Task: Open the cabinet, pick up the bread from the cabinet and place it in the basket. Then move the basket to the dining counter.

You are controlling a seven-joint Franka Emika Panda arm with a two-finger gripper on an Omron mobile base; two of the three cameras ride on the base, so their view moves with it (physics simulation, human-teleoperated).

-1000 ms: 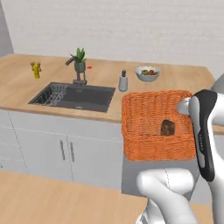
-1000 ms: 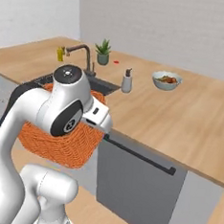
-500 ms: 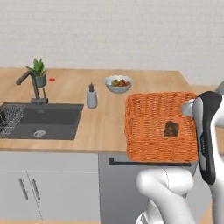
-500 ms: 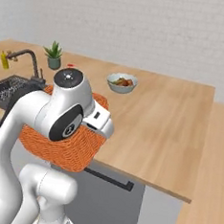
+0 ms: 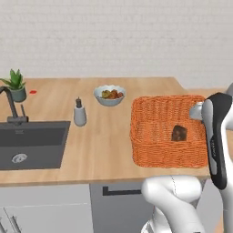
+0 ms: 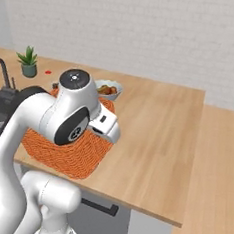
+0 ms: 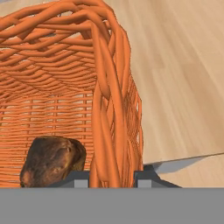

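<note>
Jaws straddle and grip the basket [image 7: 65, 100] right wall, bread [image 7: 51, 159] inside. Basket hangs over the bench [image 5: 104, 136] near its right end; set-down lies straight below.

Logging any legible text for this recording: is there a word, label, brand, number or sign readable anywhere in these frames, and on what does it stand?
None can be read.
The bottle by the sink carries no visible label.
The basket, the bread in it, the bowl and the potted plant are all unmarked.
The small red spot on the dining counter is a plain dot, not a sign.
</note>
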